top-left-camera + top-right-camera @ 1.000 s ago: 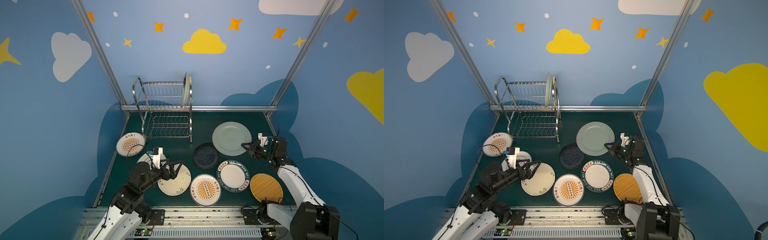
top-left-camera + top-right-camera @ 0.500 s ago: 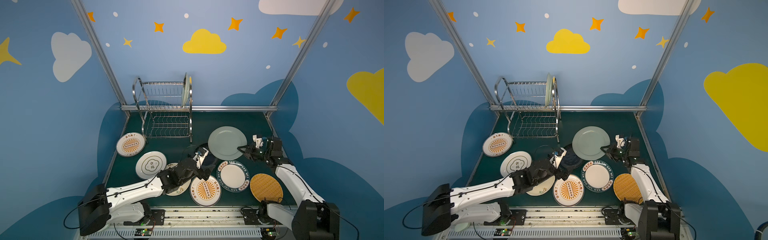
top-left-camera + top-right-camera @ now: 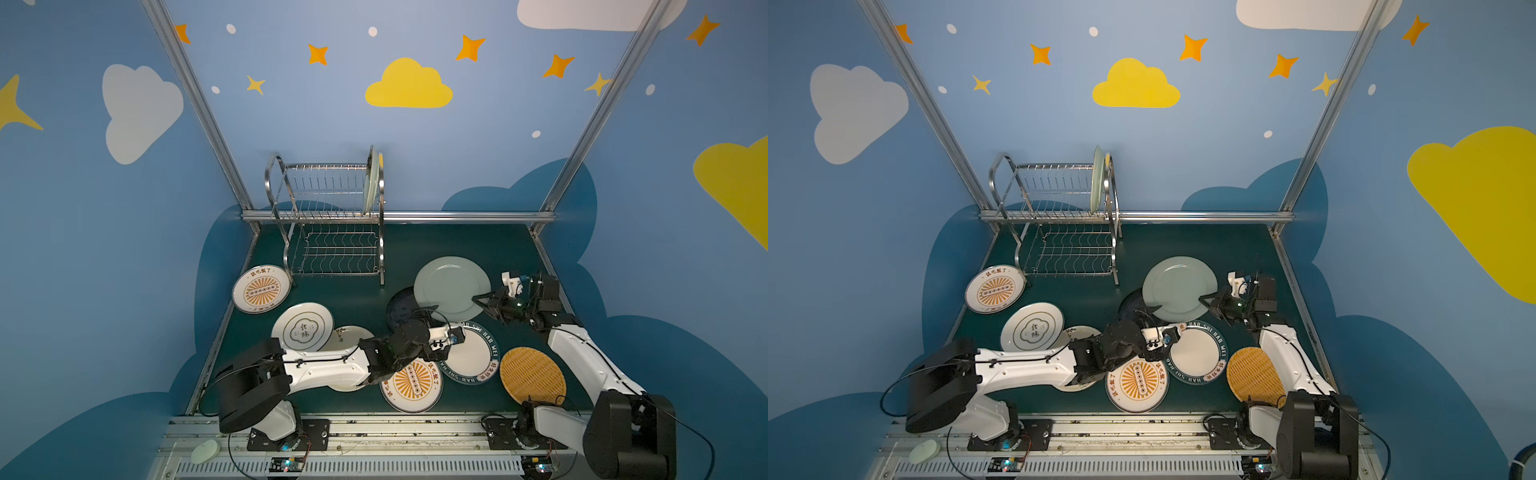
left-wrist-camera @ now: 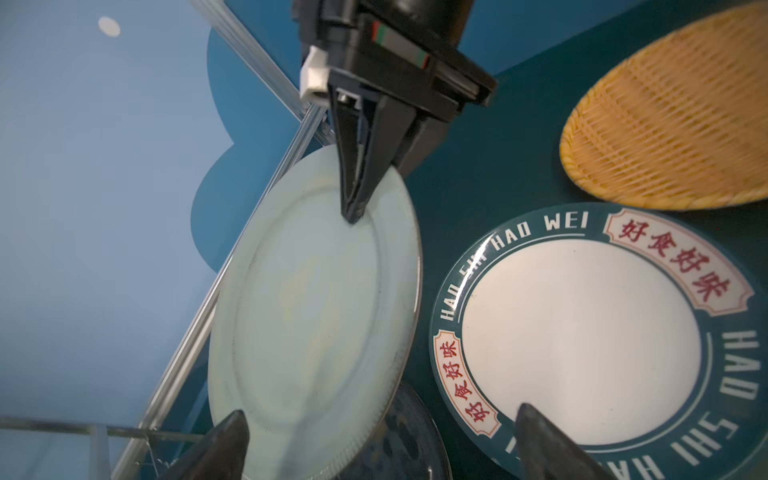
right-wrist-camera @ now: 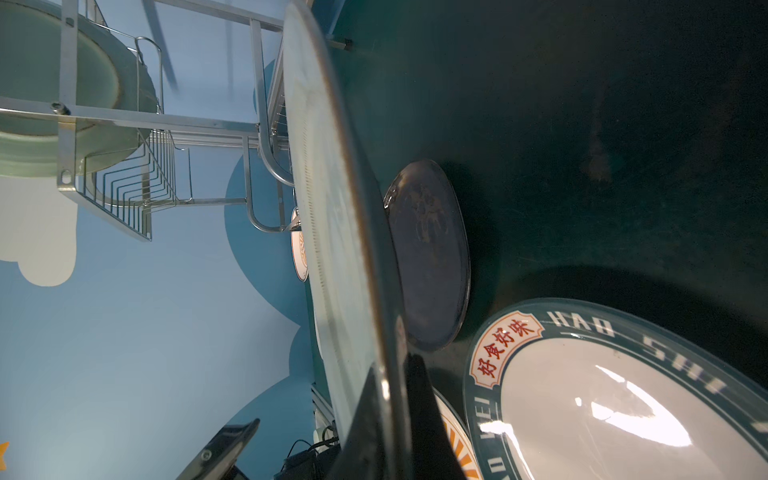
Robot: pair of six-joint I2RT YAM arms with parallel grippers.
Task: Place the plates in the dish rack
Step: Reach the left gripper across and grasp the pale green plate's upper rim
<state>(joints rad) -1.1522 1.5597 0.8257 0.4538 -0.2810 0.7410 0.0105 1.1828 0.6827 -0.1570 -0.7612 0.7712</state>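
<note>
My right end effector [image 3: 478, 299] is clamped on the rim of the plain pale green round plate [image 3: 451, 284], held tilted off the dark green worktop [image 3: 457, 241] so, I judge, my wide-open left end effector [image 4: 380, 415] can take the opposite edge for the shiny wire dish rack [image 3: 332, 216].

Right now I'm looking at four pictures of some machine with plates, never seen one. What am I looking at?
This is a two-armed robot at a green table. Two pictures look down on the whole scene; the other two come from a camera on each wrist. Seven plates lie on the table, such as a black plate and a woven yellow plate. The right gripper is shut on the rim of a pale green plate, lifted and tilted. The left gripper is open near it, holding nothing. A second green plate stands in the dish rack.
</note>
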